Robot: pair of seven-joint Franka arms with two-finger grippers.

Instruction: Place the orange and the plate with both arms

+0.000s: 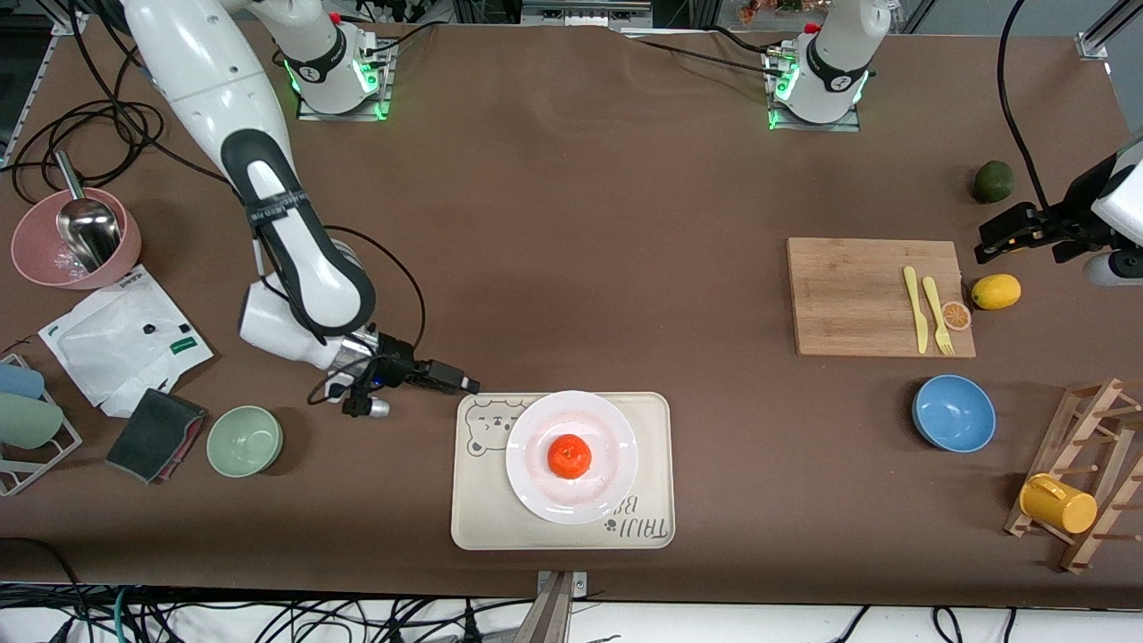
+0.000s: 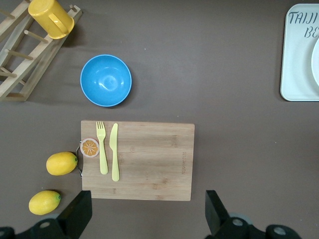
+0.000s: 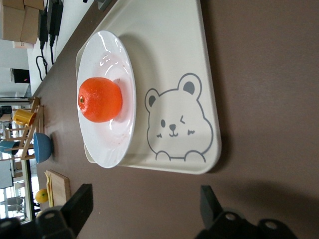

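Orange [image 1: 569, 455] rests on plate [image 1: 571, 456] (tray [image 1: 478, 500] beneath); right claw [image 1: 464, 384], at plate's ten o'clock, gapes empty: retreat level. Left claw [image 2: 149, 219] waits, spread wide, empty, above the cutting board [image 2: 149, 164].

Glossy white plate [image 1: 571, 456], wooden board [image 1: 880, 297]

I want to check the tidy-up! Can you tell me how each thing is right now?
orange: whole, resting on the plate.
plate: on the bear tray.
right gripper: open, empty, beside the tray.
left gripper: open, empty, over the cutting board.
yellow cup: on its side on the wooden rack.
blue bowl: upright, empty.
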